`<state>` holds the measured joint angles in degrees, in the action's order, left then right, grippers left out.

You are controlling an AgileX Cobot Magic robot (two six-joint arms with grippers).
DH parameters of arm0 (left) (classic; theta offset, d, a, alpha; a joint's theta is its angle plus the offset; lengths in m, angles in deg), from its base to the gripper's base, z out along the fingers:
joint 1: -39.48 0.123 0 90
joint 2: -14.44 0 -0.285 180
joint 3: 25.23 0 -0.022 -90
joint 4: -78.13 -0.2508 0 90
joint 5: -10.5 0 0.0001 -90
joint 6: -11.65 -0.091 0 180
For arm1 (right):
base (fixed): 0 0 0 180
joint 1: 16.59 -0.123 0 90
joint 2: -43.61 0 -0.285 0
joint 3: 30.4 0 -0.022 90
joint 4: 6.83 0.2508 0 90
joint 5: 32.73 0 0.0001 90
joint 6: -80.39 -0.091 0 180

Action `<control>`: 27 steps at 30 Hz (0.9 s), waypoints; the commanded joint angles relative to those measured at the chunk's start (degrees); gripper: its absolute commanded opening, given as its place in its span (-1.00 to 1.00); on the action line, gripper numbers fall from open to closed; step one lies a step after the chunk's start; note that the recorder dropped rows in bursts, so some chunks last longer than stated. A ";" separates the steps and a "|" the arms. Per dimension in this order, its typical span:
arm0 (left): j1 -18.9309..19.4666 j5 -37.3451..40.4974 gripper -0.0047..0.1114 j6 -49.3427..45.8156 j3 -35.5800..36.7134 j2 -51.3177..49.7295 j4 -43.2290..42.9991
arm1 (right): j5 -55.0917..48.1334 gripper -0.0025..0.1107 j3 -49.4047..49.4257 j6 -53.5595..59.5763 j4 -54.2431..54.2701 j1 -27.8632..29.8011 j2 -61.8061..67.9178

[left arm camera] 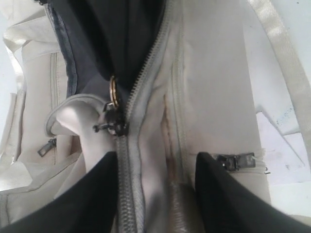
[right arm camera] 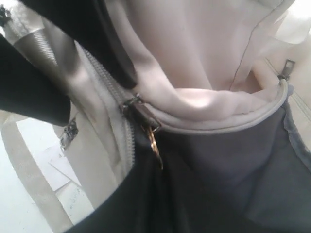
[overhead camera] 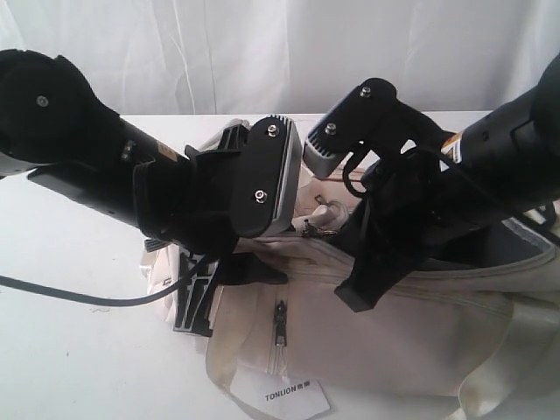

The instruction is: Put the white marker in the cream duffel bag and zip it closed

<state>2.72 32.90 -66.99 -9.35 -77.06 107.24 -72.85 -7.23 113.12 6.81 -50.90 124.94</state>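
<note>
"TONLION" on white label (overhead camera: pixel 293 395) of bag (overhead camera: pixel 411 341)

One cream bag (overhead camera: pixel 394 332) lies on one white counter (overhead camera: pixel 70 367). Two black robot arms (overhead camera: pixel 79 157) hang over the bag, one toward each end of it. Three zipper pulls (left arm camera: pixel 112 121) show on the bag: one on its main top zipper, carrying one brass ring (left arm camera: pixel 112 92), and two on its side pockets. One white printed label (overhead camera: pixel 293 395) lies against the bag's front, and one black cable (overhead camera: pixel 61 296) trails beside the bag.

The cream duffel bag (right arm camera: pixel 194 53) lies partly open, zipper slider (right arm camera: pixel 138 110) beside what looks like dark lining (right arm camera: pixel 233 165).
</note>
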 commanded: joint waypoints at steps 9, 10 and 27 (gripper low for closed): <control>-0.13 1.23 -0.02 0.62 0.02 0.19 1.18 | 2.12 -0.66 -0.17 1.65 1.95 0.06 -0.13; -0.13 1.23 -0.02 0.62 0.02 0.19 1.18 | 2.00 -0.71 -0.17 1.65 2.11 0.06 -0.13; -0.13 1.23 -0.02 0.62 0.02 0.19 1.18 | -2.92 -0.41 0.88 1.67 9.01 0.06 0.98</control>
<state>2.72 33.75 -66.77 -9.35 -77.06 107.37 -76.12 -6.75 114.22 13.31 -50.90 125.47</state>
